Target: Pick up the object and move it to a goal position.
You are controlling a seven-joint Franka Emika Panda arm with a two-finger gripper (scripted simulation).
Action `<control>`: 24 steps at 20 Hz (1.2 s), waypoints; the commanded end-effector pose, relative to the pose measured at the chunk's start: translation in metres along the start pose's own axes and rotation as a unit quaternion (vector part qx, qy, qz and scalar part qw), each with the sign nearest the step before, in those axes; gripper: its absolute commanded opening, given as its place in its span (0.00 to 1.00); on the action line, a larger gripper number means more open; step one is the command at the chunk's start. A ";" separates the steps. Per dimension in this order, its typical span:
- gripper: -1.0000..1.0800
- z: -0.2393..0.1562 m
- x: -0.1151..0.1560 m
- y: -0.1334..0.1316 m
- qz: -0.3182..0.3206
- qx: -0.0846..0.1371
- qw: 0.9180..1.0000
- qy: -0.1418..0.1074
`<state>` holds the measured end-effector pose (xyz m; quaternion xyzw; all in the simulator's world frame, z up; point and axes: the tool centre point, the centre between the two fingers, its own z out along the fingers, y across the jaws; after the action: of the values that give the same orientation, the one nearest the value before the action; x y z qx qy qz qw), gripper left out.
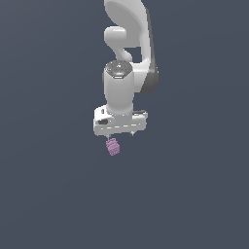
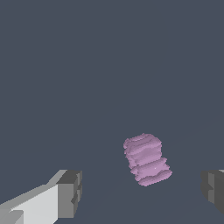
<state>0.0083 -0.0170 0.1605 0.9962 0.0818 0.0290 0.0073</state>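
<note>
Fingers (image 2: 70, 192), two, dark grey pads on white bodies, nearest items in the wrist view; the second shows only as a grey pad at the opposite edge of that picture. Spread wide apart, nothing between them in contact with either pad.

Gripper (image 2: 142, 192), white, wide-bodied; jaws parted, holding nothing. In the exterior view the gripper (image 1: 121, 134) appears as a broad white bar with two short tips pointing downward, one toward each end of the bar.

Object (image 2: 147, 159), small, pale purple-pink, blocky, with ribbed and ridged sides; tilted rather than square to the fingers. In the wrist view it lies beyond the fingertips, within the gap between the pads but nearer the pad at the picture's edge, apart from both. In the exterior view the object (image 1: 113, 146) sits just below the gripper bar, directly under the tip on the exterior view's left, much narrower than the bar. Whether that tip touches the top of the object cannot be told from this view.

Arm (image 1: 120, 87), white with a dark grey cap and dark trim, standing vertical above the gripper, its upper links curving out of the frame.

Surface (image 1: 53, 194), plain dark blue-grey, uniform, filling the remainder of both views.
</note>
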 end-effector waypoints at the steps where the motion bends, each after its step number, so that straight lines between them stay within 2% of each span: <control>1: 0.96 0.009 -0.003 0.005 -0.020 0.001 1.000 -0.004; 13: 0.96 0.054 -0.020 0.030 -0.128 0.010 0.991 -0.022; 24: 0.96 0.068 -0.026 0.037 -0.162 0.014 0.986 -0.026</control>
<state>-0.0075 -0.0584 0.0920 0.9708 0.2398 0.0000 0.0001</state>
